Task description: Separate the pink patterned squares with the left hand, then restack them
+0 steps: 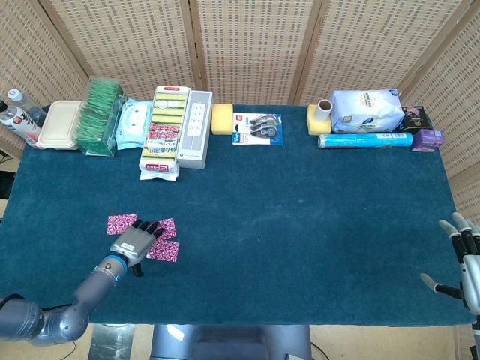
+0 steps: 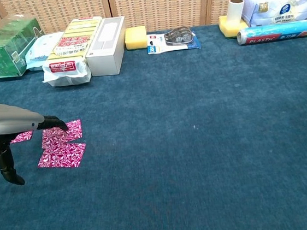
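Note:
Three pink patterned squares lie on the blue cloth at front left. One square (image 1: 121,223) (image 2: 22,136) lies furthest left, a second (image 1: 168,226) (image 2: 63,132) in the middle, a third (image 1: 163,250) (image 2: 62,156) nearest the front edge. My left hand (image 1: 135,241) (image 2: 9,129) lies flat with fingers spread, its fingertips (image 2: 56,124) pressing on the middle square. It holds nothing. My right hand (image 1: 466,262) is held open in the air at the table's front right corner, far from the squares.
Along the back edge stand a green tea box (image 1: 101,116), a wipes pack (image 1: 135,124), sponge packs (image 1: 163,129), a white box (image 1: 195,127), yellow sponges (image 1: 222,118), tape (image 1: 258,127), a paper bag (image 1: 366,109) and a plastic wrap roll (image 1: 364,140).

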`<state>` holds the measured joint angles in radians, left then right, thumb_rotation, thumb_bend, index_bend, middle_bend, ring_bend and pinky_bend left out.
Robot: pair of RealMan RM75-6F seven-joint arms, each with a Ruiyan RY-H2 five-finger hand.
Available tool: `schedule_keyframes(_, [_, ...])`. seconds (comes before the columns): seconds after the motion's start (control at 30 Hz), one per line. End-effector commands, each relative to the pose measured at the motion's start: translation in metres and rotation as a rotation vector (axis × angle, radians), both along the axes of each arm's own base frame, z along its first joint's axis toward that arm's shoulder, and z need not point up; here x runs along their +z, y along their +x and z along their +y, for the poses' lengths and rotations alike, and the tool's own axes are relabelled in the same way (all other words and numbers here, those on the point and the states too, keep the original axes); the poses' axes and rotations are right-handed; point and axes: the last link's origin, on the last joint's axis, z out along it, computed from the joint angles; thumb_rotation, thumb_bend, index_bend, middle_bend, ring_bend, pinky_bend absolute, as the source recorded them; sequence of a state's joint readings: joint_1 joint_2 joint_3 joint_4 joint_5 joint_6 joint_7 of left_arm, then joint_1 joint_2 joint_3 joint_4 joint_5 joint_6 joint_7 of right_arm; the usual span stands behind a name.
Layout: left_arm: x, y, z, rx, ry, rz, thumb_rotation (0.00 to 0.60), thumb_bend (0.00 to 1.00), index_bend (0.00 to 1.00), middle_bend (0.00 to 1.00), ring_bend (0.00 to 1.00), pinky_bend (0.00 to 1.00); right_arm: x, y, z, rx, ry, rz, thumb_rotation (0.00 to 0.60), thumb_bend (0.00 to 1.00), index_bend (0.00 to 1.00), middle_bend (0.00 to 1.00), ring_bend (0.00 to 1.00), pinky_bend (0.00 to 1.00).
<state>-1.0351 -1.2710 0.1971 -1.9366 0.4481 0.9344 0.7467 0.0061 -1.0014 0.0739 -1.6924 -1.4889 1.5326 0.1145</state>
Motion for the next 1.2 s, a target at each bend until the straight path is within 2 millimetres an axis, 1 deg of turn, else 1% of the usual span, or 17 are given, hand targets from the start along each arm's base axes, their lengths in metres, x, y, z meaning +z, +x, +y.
schedule_keyframes(0.03, [0.005,0.001,-0.009,-0.016,-0.012,-0.014,0.6,0.07,0.0,0.0,0.0,0.02,0.0,0.0,0.0,0.0,0.002,0.001,0.6,0.0,0.12,0.02,0.01,0.01])
schedule_keyframes(0.2, [0.004,-0.002,-0.02,-0.018,-0.043,-0.01,0.6,0.07,0.0,0.0,0.0,0.02,0.0,0.0,0.0,0.002,0.001,0.0,0.6,0.0,0.12,0.02,0.01,0.01])
schedule_keyframes(0.33, [0.001,-0.004,-0.021,-0.019,-0.048,-0.004,0.6,0.07,0.0,0.0,0.0,0.02,0.0,0.0,0.0,0.0,0.001,0.001,0.6,0.0,0.12,0.02,0.01,0.01])
schedule_keyframes(0.6, [-0.005,-0.002,-0.011,-0.011,-0.04,0.01,0.6,0.07,0.0,0.0,0.0,0.02,-0.001,0.0,-0.001,-0.001,0.006,-0.001,0.6,0.0,0.12,0.02,0.01,0.01])
schedule_keyframes(0.73, [-0.01,0.002,-0.003,0.005,-0.034,0.019,0.6,0.07,0.0,0.0,0.0,0.02,-0.001,-0.001,-0.001,-0.003,0.007,-0.002,0.6,0.0,0.12,0.02,0.01,0.01])
schedule_keyframes(1.03, [-0.01,0.01,0.006,0.013,-0.012,0.041,0.6,0.07,0.0,0.0,0.0,0.02,-0.001,-0.001,-0.001,-0.001,0.009,-0.003,0.6,0.0,0.12,0.02,0.01,0.01])
schedule_keyframes(1.2, [-0.015,0.014,0.014,0.021,-0.005,0.05,0.6,0.07,0.0,0.0,0.0,0.02,-0.001,-0.001,0.0,-0.004,0.011,-0.001,0.6,0.0,0.12,0.02,0.01,0.01])
